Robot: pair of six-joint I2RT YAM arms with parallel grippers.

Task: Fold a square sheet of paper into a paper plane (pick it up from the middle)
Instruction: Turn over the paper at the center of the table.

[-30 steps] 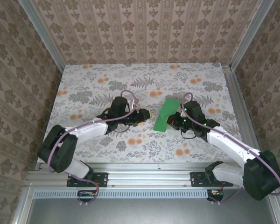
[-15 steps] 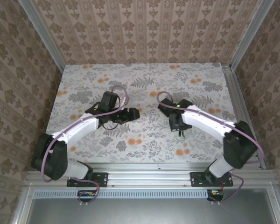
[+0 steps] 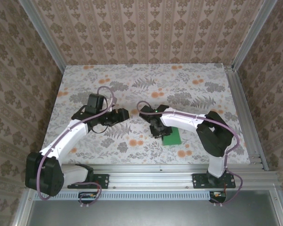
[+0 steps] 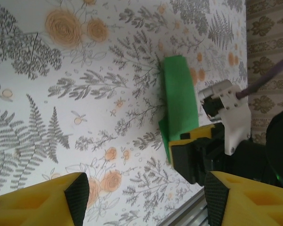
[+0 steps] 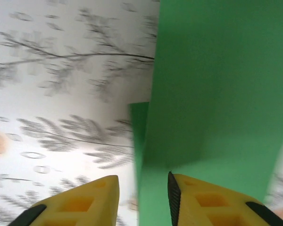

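You're looking at a worktop (image 3: 188, 80) covered in a grey-and-orange floral print, ferns and blossoms all over, with a metal rail along the near edge and patterned walls on the other three sides. What's on it is the square sheet of paper (image 3: 172, 137), bright green and already folded into a narrower creased shape, sitting near the front edge, right of centre. From the left wrist view it looks like a long green strip (image 4: 180, 101) resting on the print.

Light: bright, even | shadows: soft | right wrist: blurred (close-up)
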